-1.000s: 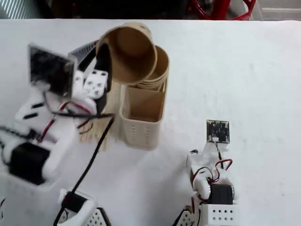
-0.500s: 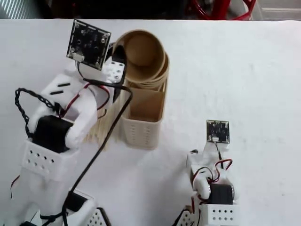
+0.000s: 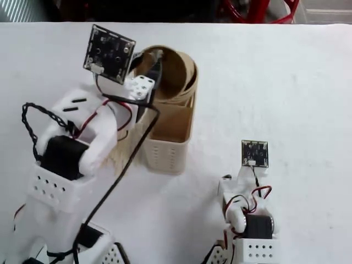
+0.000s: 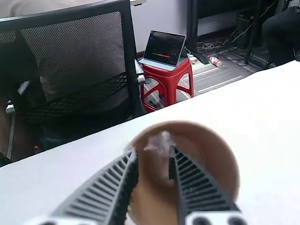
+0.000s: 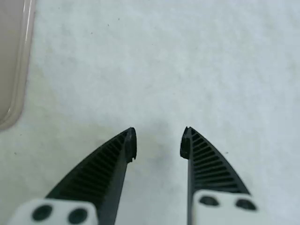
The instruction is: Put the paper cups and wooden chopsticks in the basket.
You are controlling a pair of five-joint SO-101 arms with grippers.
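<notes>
Several nested brown paper cups (image 3: 181, 82) sit in the far end of the beige perforated plastic basket (image 3: 165, 151). We record the left gripper (image 4: 152, 153) at the top cup's rim, jaws narrowly parted. Pale wooden chopsticks (image 3: 118, 157) lie on the white table (image 3: 286, 82), just beside the basket. The right gripper (image 5: 158, 140) hangs over the table, jaws wide apart.

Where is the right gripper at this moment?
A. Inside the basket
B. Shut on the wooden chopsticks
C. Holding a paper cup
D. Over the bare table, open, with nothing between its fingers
D: the right wrist view shows the right gripper with its fingers apart over the bare white table and nothing between them.
</notes>
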